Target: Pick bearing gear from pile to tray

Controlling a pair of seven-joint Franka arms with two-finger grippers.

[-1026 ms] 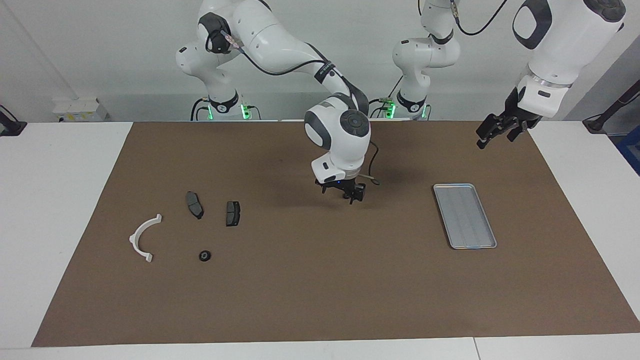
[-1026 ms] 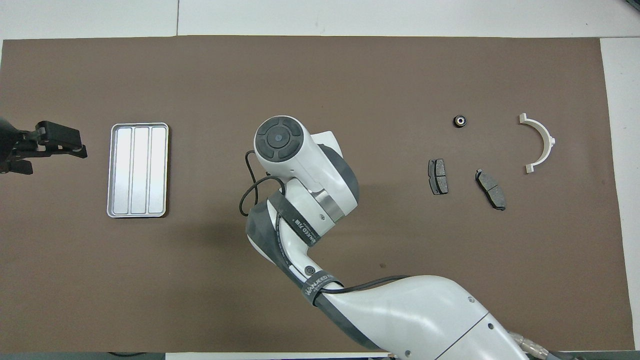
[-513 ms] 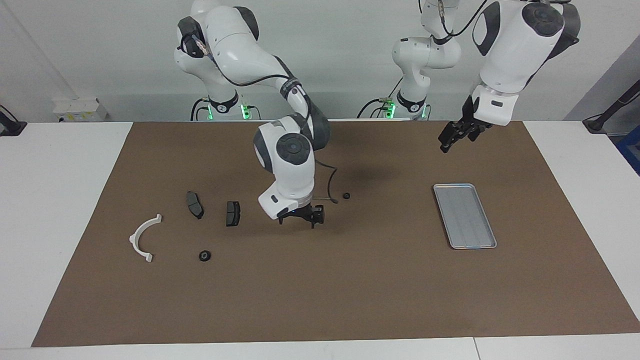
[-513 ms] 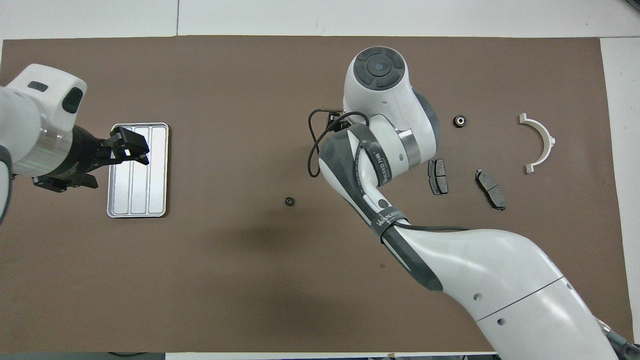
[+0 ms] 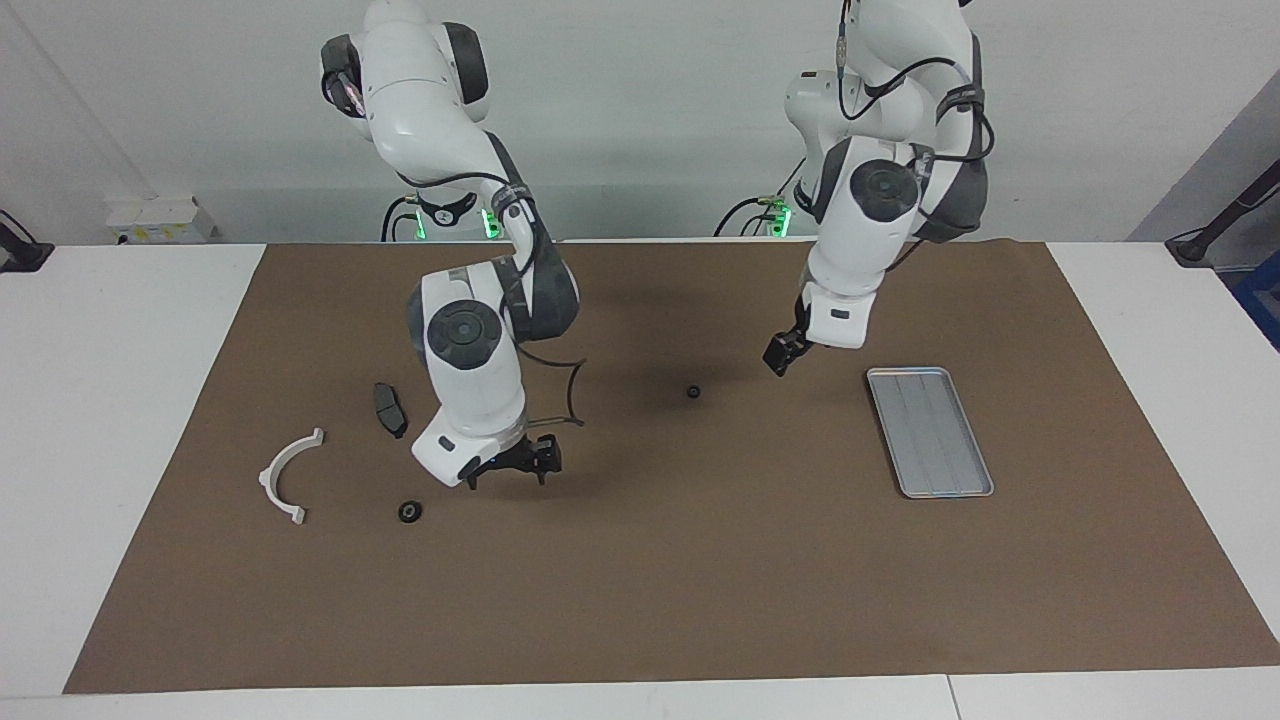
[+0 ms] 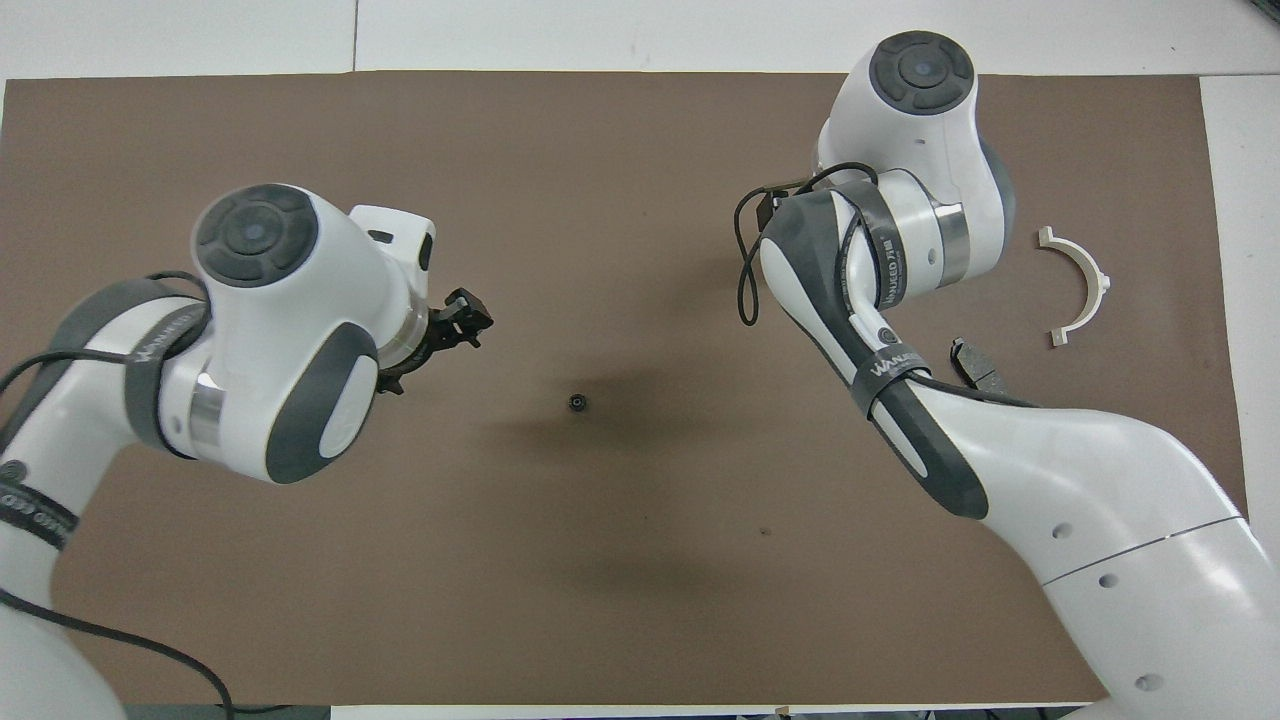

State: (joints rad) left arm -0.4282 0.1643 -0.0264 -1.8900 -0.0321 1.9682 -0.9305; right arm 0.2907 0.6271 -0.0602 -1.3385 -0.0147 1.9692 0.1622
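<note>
One small black bearing gear [image 5: 692,391] [image 6: 578,402] lies alone mid-mat, between the pile and the tray [image 5: 930,432]. A second gear [image 5: 409,512] lies in the pile with a dark brake pad [image 5: 389,408] and the white half-ring [image 5: 288,477] [image 6: 1078,285]. My right gripper [image 5: 515,468] hangs low and open, empty, just beside that second gear, toward the mat's middle. My left gripper [image 5: 783,356] [image 6: 465,322] hovers over the mat between the lone gear and the tray, open with nothing in it. The silver tray holds nothing. In the overhead view my left arm hides it.
A brown mat [image 5: 700,600] covers most of the white table. In the overhead view my right arm covers most of the pile, leaving only the white half-ring and part of a brake pad [image 6: 975,365] in sight. In the facing view the second pad is hidden by that arm.
My right gripper swung from mid-mat to the pile, leaving a small black gear lying mid-mat. My left arm came in from its end of the table, past the tray, toward that gear.
</note>
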